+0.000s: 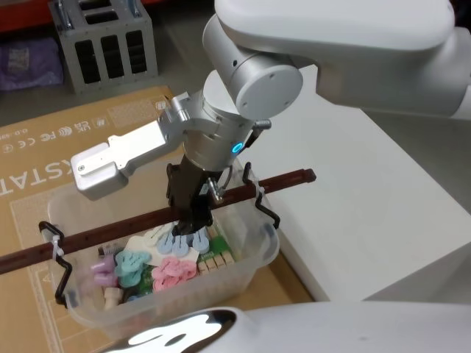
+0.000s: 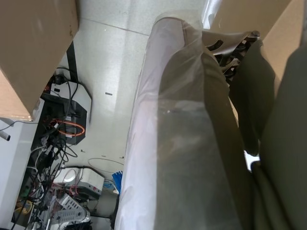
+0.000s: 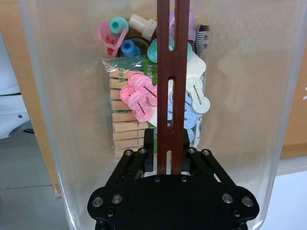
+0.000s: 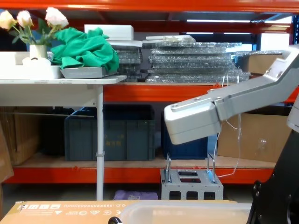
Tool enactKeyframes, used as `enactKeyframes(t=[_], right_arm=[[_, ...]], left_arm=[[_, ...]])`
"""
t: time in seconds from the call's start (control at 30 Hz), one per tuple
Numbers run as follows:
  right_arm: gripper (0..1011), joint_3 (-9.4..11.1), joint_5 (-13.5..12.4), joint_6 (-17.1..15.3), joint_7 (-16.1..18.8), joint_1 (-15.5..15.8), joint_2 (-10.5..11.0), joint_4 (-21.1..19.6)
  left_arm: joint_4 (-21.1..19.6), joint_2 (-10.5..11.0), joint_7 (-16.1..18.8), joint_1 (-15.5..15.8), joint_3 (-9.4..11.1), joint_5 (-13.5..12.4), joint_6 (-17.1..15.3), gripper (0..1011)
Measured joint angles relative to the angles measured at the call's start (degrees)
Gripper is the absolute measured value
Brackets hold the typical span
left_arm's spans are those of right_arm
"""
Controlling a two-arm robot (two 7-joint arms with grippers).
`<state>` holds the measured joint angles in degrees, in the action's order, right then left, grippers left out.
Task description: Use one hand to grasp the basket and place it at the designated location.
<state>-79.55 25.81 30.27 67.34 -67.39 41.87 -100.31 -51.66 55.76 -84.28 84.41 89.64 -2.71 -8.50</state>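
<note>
1. Right gripper (image 3: 169,149) is sitting closest to the lens in the right wrist view. Its black fingers (image 3: 149,143) are pressing against both sides of the bar handle (image 3: 168,72), clamping it near its middle.
2. The light-grey right arm (image 1: 257,81) is reaching down from above, and the gripper is dipping just below the rim of the basket (image 1: 266,248).
3. The bar handle is spanning the basket lengthwise and projecting past both ends. Black-and-white clips (image 1: 261,197) are fixing it to the rim.
4. The basket is standing over the cardboard sheet (image 1: 44,147), just beside the white platform (image 1: 368,191). It cannot be told whether the basket is resting on the sheet or hanging slightly above it.
5. Pink clips (image 1: 174,269), teal clips (image 1: 132,262) and a pack of wooden pegs (image 3: 123,129) are lying on the basket floor.
</note>
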Motion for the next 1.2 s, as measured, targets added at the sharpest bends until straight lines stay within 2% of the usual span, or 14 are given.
enactKeyframes(t=[0.13, 0.2, 0.3, 0.4, 0.43, 0.5, 0.7, 0.77, 0.83, 0.87, 1.0, 1.2], right_arm=[[372, 0.0, -0.1, -0.1, 0.0, -0.1, 0.3, -0.1], [408, 0.0, -0.3, -0.1, 0.0, -0.2, 0.5, -0.1], [554, 0.5, -1.2, 0.1, 0.0, -0.5, 0.8, 0.1], [639, 0.9, -1.8, 0.2, -0.1, -0.7, 1.1, 0.3], [639, 1.2, -2.2, 0.3, -0.1, -0.9, 1.3, 0.5], [718, 1.4, -2.6, 0.3, -0.1, -1.0, 1.5, 0.6], [899, 3.0, -4.3, 0.2, -0.3, -1.4, 2.3, 1.0], [927, 3.5, -4.9, 0.3, -0.5, -1.6, 2.8, 0.9], [1000, 5.0, -6.7, 0.7, -0.7, -2.0, 4.0, 0.7], [1000, 5.0, -6.7, 0.7, -0.7, -2.0, 4.0, 0.7], [1001, 7.9, -10.6, 1.3, -0.9, -3.0, 6.3, -0.2], [1001, 10.9, -14.6, 2.4, -1.1, -3.7, 9.0, -1.4]], left_arm=[[0.0, 0.0, 0.0, 0.0, 0.0, 0.0, 0.0, 0], [0.0, 0.0, 0.0, 0.0, 0.0, 0.0, 0.0, 0], [0.0, 0.0, 0.0, 0.0, 0.0, 0.0, 0.0, 0], [0.0, 0.0, 0.0, 0.0, 0.0, 0.0, 0.0, 0], [0.0, 0.0, 0.0, 0.0, 0.0, 0.0, 0.0, 0], [0.0, 0.0, 0.0, 0.0, 0.0, 0.0, 0.0, 0], [0.0, 0.0, 0.0, 0.0, 0.0, 0.0, 0.0, 0], [0.0, 0.0, 0.0, 0.0, 0.0, 0.0, 0.0, 0], [0.0, 0.0, 0.0, 0.0, 0.0, 0.0, 0.0, 0], [0.0, 0.0, 0.0, 0.0, 0.0, 0.0, 0.0, 0], [0.0, 0.0, 0.0, 0.0, 0.0, 0.0, 0.0, 0], [0.0, 0.0, 0.0, 0.0, 0.0, 0.0, 0.0, 0]])
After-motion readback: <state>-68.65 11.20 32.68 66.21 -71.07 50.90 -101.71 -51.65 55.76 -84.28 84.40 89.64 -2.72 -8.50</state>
